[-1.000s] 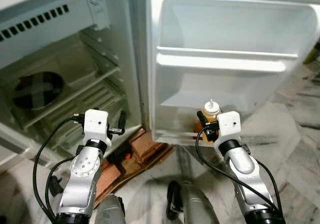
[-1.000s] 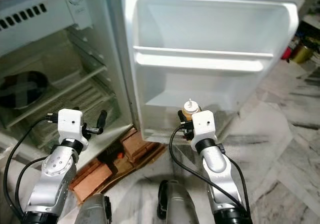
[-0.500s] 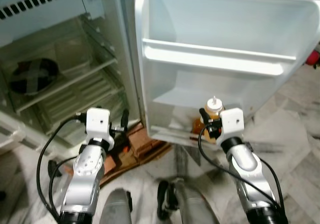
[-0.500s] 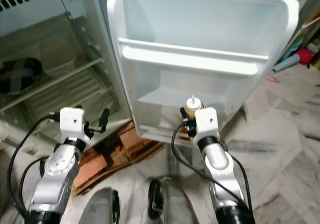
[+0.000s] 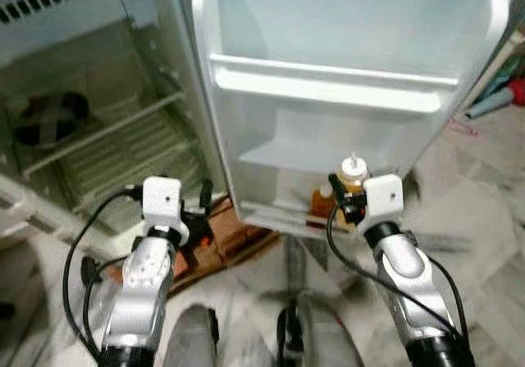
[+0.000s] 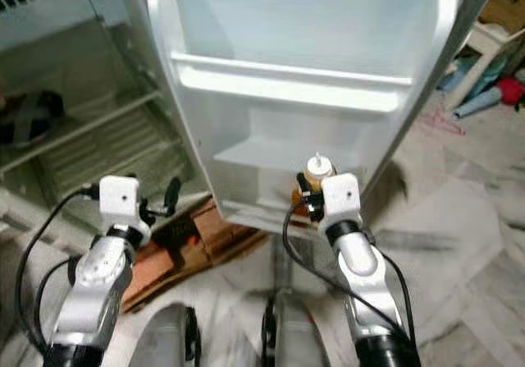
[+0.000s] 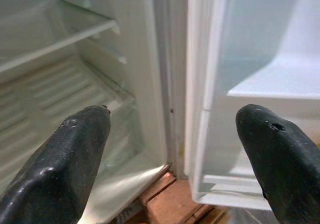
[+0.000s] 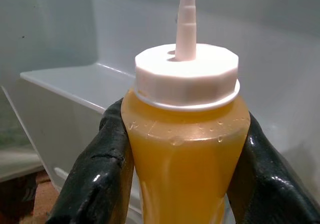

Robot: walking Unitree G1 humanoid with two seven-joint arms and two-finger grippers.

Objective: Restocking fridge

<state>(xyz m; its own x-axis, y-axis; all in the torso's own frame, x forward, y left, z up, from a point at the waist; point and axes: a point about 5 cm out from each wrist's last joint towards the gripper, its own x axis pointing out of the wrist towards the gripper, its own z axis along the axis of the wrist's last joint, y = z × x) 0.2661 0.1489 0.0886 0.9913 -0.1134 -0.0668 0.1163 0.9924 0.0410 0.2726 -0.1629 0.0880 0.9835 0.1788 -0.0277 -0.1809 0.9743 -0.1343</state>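
While the fridge door (image 5: 344, 71) stands wide open, the right tool (image 5: 342, 205) is up at its lowest part, clamped around a squeeze bottle (image 8: 185, 129) of yellow-orange sauce with a white nozzle cap. The bottle stands upright, nozzle pointing up, both black fingers (image 8: 97, 171) pressed against its sides, so the grip looks firm. It sits right at the front lip of the bottom door shelf (image 5: 279, 215), with the shelf just beyond the tool; my read is that the coming move is a short carry forward and down into that pocket, keeping the long axis vertical. Both arms reach out about equally far. Over on the other side, the left tool (image 7: 175, 149) hovers wide apart and empty, facing the hinge edge between the fridge interior (image 5: 98, 129) and the door.
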